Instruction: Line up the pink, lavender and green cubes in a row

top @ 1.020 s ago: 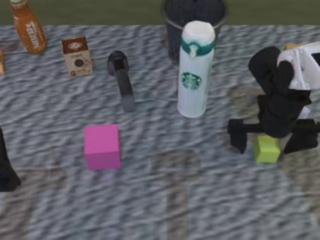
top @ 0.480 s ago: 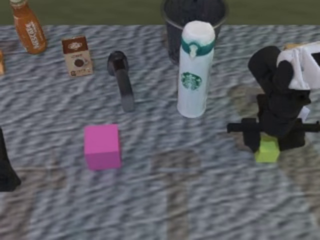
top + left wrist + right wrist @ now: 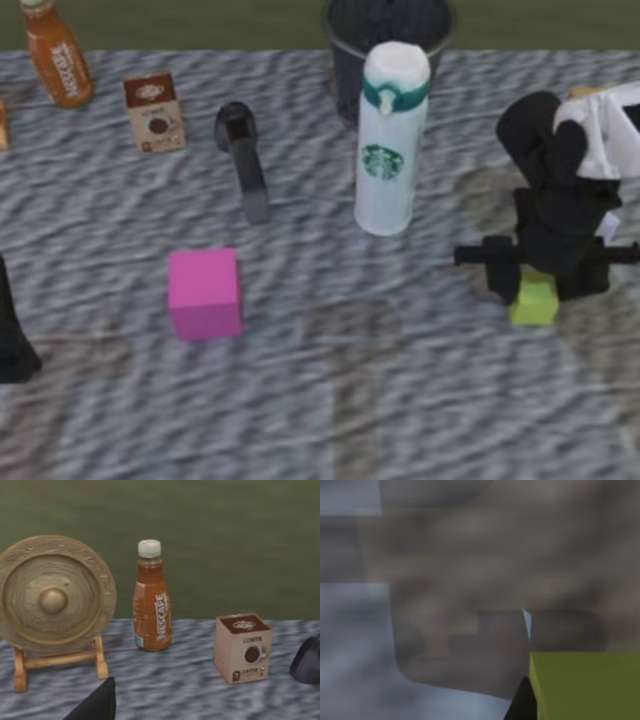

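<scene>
A rendered tabletop test scene, not a real room: a table (image 3: 330, 400) under a rippled grey-blue cloth against a flat dark green backdrop. Along the far edge stand unrelated props: a coffee bottle (image 3: 57, 58), a small coffee carton (image 3: 154, 112), a white tumbler (image 3: 391, 140) and a dark bucket (image 3: 345, 40). The left wrist view adds a gong (image 3: 54, 602) on a wooden stand.

We see a magenta-pink cube (image 3: 205, 293), a lime-green cube (image 3: 535, 299), an orange-brown bottle (image 3: 57, 52) and a white, teal-banded flask (image 3: 391, 140).
</scene>
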